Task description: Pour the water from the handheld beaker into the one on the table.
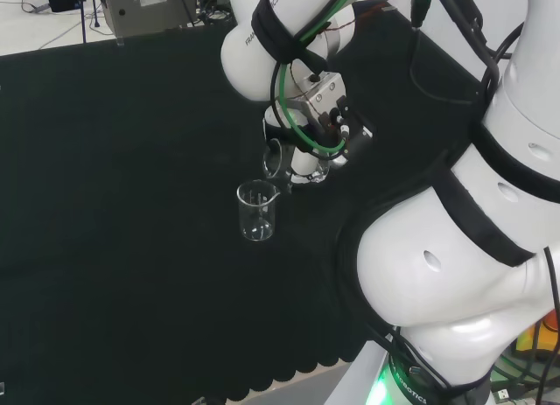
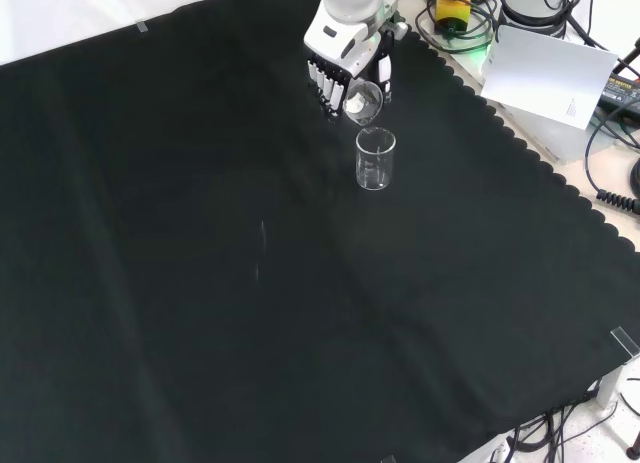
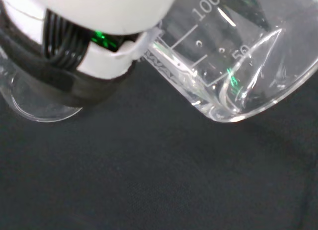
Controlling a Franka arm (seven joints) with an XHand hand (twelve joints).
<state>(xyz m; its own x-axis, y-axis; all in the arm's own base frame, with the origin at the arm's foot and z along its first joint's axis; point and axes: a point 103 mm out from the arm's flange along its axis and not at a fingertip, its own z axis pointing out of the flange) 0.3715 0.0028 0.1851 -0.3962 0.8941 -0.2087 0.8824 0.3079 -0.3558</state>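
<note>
Hand (image 2: pixel 340 68) – tilted beaker (image 2: pixel 363 101), graduated (image 3: pixel 208 21)

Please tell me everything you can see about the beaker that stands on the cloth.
The standing beaker is a small cylinder of clear glass or plastic, with an open rim and faint printed marks on its wall. It stands upright on the black cloth, alone and untouched. Whether it holds water cannot be told. In the front view it stands just below the hand, which tilts a second beaker toward it.

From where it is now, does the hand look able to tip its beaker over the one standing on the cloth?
Probably yes. The hand holds the tilted beaker just beside and above the standing beaker, with only bare cloth around them.
</note>
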